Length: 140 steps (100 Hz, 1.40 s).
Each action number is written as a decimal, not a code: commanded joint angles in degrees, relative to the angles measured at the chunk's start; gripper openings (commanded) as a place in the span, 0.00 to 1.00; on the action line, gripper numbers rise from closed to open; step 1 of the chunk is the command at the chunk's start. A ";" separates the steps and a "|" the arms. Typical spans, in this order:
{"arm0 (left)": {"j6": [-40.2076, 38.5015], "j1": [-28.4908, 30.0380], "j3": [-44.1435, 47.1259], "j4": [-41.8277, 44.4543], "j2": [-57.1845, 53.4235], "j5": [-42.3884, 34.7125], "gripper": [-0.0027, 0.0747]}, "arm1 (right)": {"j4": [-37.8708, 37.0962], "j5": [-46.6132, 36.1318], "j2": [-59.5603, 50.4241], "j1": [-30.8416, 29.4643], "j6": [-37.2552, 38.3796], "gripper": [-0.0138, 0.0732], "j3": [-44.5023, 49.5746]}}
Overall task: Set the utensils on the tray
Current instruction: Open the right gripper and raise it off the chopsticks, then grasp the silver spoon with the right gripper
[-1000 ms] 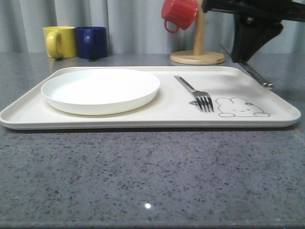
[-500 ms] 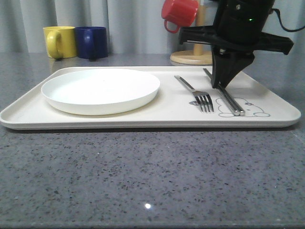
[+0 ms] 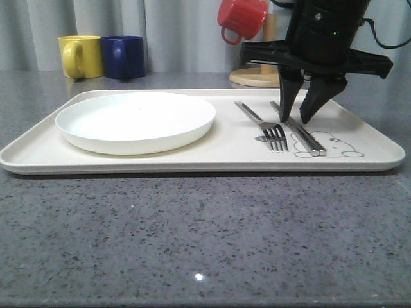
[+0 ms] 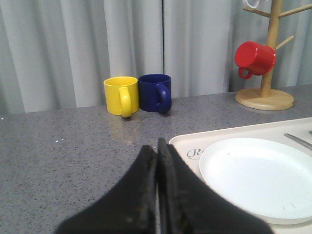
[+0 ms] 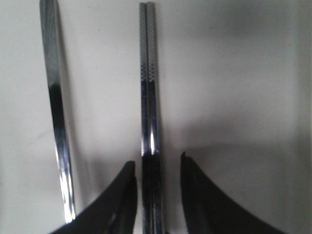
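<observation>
Front view shows the right gripper [image 3: 300,119] spread apart over the chopsticks [image 3: 299,131], which lie flat on the tray [image 3: 192,157] beside the fork [image 3: 264,125], right of the white plate [image 3: 136,120]. Left gripper [image 4: 157,158] has its fingers pressed together, holding nothing.

Plenty of bare tray [image 3: 231,151] between the plate [image 3: 135,120] and fork [image 3: 262,124] to reach in from the near side, but the far right's crowded by the mug stand [image 3: 266,76] and hanging red mug [image 3: 240,19].
</observation>
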 commanded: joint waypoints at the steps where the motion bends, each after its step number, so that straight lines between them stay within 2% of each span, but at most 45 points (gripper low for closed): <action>1: -0.16 -0.13 -1.62 -0.33 0.44 -4.45 0.01 | -0.34 -2.09 -2.54 -0.02 -0.14 0.56 -1.87; 35: -0.16 -0.13 -1.62 -0.33 0.44 -4.45 0.01 | -4.66 -1.00 -6.57 -1.65 -2.02 0.58 -2.42; 68: -0.16 -0.13 -1.62 -0.33 0.44 -4.45 0.01 | -4.26 6.15 -11.61 -15.27 -13.87 0.58 -2.42; 94: -0.16 -0.13 -1.62 -0.33 0.44 -4.45 0.01 | 0.78 8.60 -11.14 -28.27 -23.22 0.58 -2.42; 115: -0.16 -0.13 -1.62 -0.33 0.44 -4.45 0.01 | 4.44 8.64 -8.89 -32.93 -28.63 0.58 -2.42; 140: -0.16 -0.13 -1.62 -0.33 0.44 -4.45 0.01 | 4.49 7.80 -5.55 -33.86 -29.91 0.58 -2.37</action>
